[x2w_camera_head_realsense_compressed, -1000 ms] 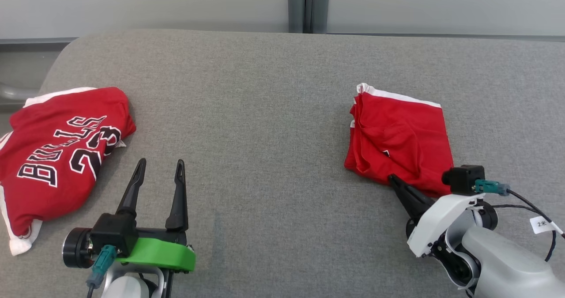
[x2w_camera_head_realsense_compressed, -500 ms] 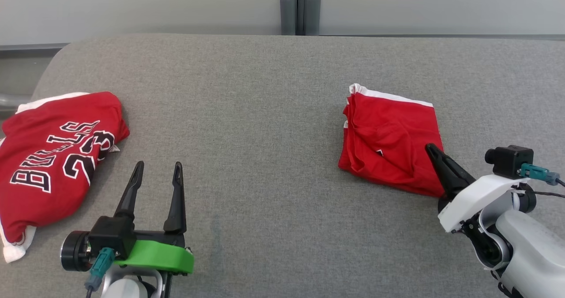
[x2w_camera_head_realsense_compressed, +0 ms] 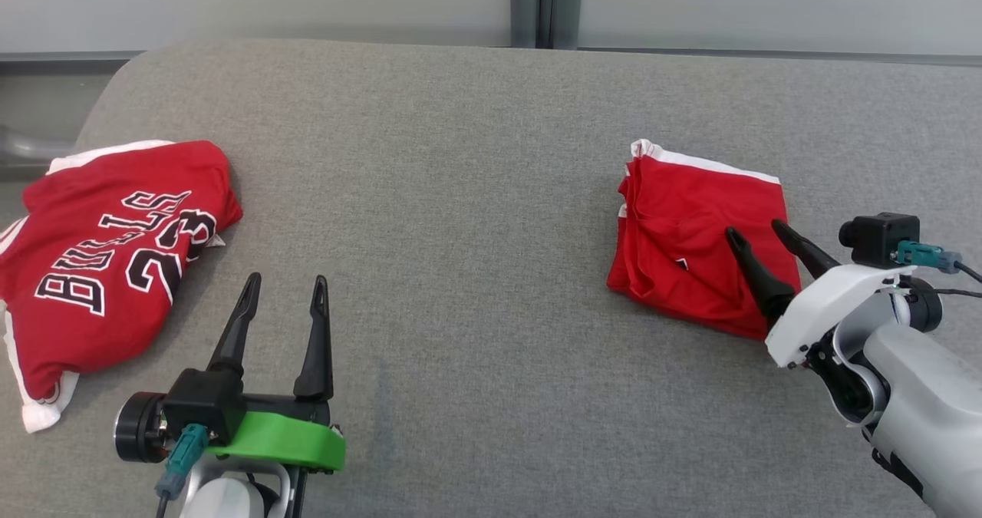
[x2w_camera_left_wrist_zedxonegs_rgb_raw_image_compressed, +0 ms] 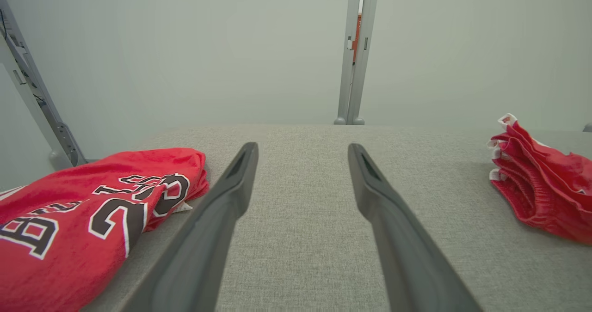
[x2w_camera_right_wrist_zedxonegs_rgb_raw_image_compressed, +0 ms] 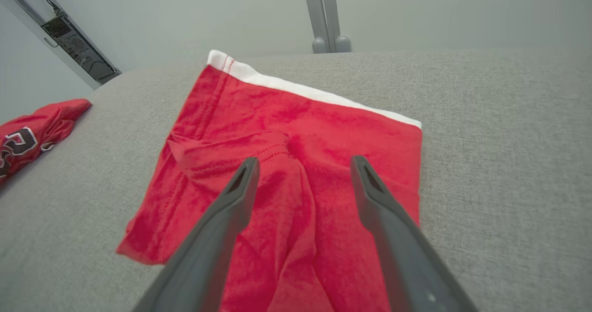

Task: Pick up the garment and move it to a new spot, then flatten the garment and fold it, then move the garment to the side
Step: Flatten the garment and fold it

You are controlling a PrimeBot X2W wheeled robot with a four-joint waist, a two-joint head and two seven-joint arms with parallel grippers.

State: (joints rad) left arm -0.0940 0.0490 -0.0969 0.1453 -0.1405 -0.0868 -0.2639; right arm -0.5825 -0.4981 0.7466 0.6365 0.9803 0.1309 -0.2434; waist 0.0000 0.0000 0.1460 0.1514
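The garment (x2w_camera_head_realsense_compressed: 690, 234) is red with a white band, folded into a compact rectangle on the right of the grey padded table (x2w_camera_head_realsense_compressed: 460, 196). Its stacked layers show at the right edge of the left wrist view (x2w_camera_left_wrist_zedxonegs_rgb_raw_image_compressed: 545, 187). My right gripper (x2w_camera_head_realsense_compressed: 752, 228) hovers over the garment's near right part, open and holding nothing. In the right wrist view the garment (x2w_camera_right_wrist_zedxonegs_rgb_raw_image_compressed: 296, 131) lies beneath and between the spread fingers of that gripper (x2w_camera_right_wrist_zedxonegs_rgb_raw_image_compressed: 304, 162). My left gripper (x2w_camera_head_realsense_compressed: 285, 278) stands open and empty above bare table at the lower left, also seen in its own wrist view (x2w_camera_left_wrist_zedxonegs_rgb_raw_image_compressed: 303, 146).
A second red garment, a jersey (x2w_camera_head_realsense_compressed: 115, 249) with black and white lettering, lies crumpled at the table's left edge, partly hanging over it (x2w_camera_left_wrist_zedxonegs_rgb_raw_image_compressed: 92, 201) (x2w_camera_right_wrist_zedxonegs_rgb_raw_image_compressed: 27, 136). Grey posts (x2w_camera_head_realsense_compressed: 546, 4) stand behind the table against a pale wall.
My right gripper has opened and moved over the folded garment, now standing above it with fingers apart. The head camera shifted slightly. The left arm stayed put.
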